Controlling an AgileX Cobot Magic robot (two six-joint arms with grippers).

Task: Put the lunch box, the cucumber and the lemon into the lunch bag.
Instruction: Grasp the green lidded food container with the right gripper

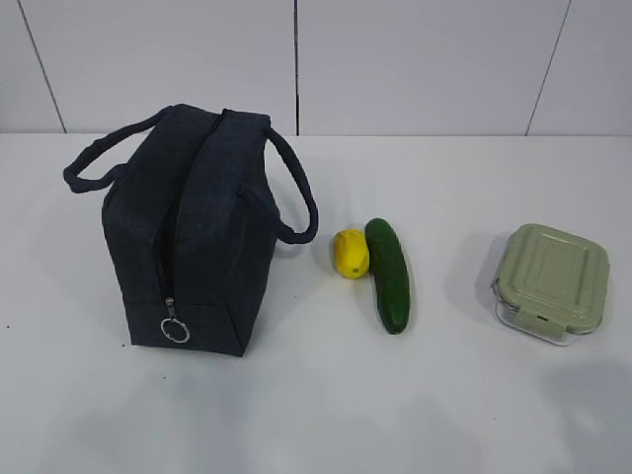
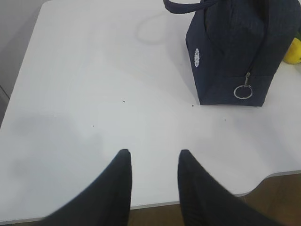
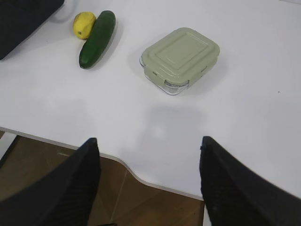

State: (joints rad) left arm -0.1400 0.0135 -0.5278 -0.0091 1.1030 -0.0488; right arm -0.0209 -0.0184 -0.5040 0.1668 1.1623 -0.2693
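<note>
A white tabletop fills the scene, backed by a pale panelled wall.

The largest thing is the dark navy lunch bag, upright on the left half of the tabletop. Its zipper ring pull hangs low on the near end, so the zipper seems at least partly undone, though the top is not visibly spread. Near the right edge sits the lunch box, its pale green lid clipped on. Between them, near the middle, the cucumber lies with the lemon touching its left side.

Nothing is in the bag yet; all three items remain to be packed.

The left gripper hangs above the front edge, jaws moderately apart and empty. The right gripper hangs over the front edge too, jaws wide apart and empty.
</note>
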